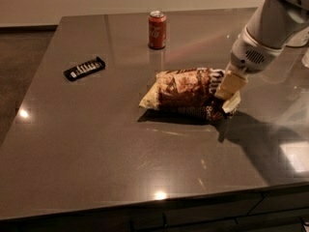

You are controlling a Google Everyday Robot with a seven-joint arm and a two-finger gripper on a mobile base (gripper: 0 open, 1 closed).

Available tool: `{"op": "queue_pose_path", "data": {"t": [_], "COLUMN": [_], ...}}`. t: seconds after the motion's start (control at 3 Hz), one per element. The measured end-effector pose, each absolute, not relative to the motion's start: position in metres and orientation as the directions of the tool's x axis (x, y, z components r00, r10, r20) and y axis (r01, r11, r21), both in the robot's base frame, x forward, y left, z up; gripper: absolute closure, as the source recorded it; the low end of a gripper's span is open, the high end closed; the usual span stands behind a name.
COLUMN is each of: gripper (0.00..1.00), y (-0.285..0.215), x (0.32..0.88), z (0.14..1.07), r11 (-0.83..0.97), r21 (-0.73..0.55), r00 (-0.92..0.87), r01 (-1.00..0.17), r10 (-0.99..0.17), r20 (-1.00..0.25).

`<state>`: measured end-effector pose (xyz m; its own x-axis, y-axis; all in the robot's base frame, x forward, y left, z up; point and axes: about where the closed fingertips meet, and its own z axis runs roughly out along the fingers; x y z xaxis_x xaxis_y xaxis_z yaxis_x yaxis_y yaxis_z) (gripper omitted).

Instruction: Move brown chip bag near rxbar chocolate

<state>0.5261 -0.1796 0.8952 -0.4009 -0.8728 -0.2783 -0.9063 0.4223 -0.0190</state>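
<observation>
The brown chip bag [186, 93] lies crinkled near the middle of the dark table [96, 149], with its cream end pointing left. My gripper [228, 92] comes down from the upper right and is shut on the bag's right end, with its cream fingers [231, 82] over the wrapper. The bag's left end looks slightly raised above its shadow. The rxbar chocolate [84, 68], a small flat black wrapper with white print, lies far to the left of the bag near the table's left edge.
A red soda can [157, 30] stands upright at the back, behind the bag. The table's left edge drops to the floor, and its front edge runs along the bottom. My arm [270, 28] fills the upper right corner.
</observation>
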Motion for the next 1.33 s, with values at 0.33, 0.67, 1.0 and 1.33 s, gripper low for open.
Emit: {"op": "queue_pose_path", "data": {"t": [0.33,0.67,1.0,1.33], "gripper": [1.00,1.00,1.00,1.00], "y": [-0.154,-0.127,-0.098,-0.066], "x": [0.543,0.562,0.579,0.595], "z": [0.903,0.907,0.911,0.914], "r11": [0.439,0.457,0.474,0.481], "r21": [-0.002,0.015,0.029,0.032], "r00": [-0.411,-0.425,-0.439,-0.439], "r01": [-0.898,-0.889,-0.880,-0.876], "r10": [-0.844,-0.814,-0.787,-0.767], "r20": [-0.345,-0.395,-0.433,-0.468]}}
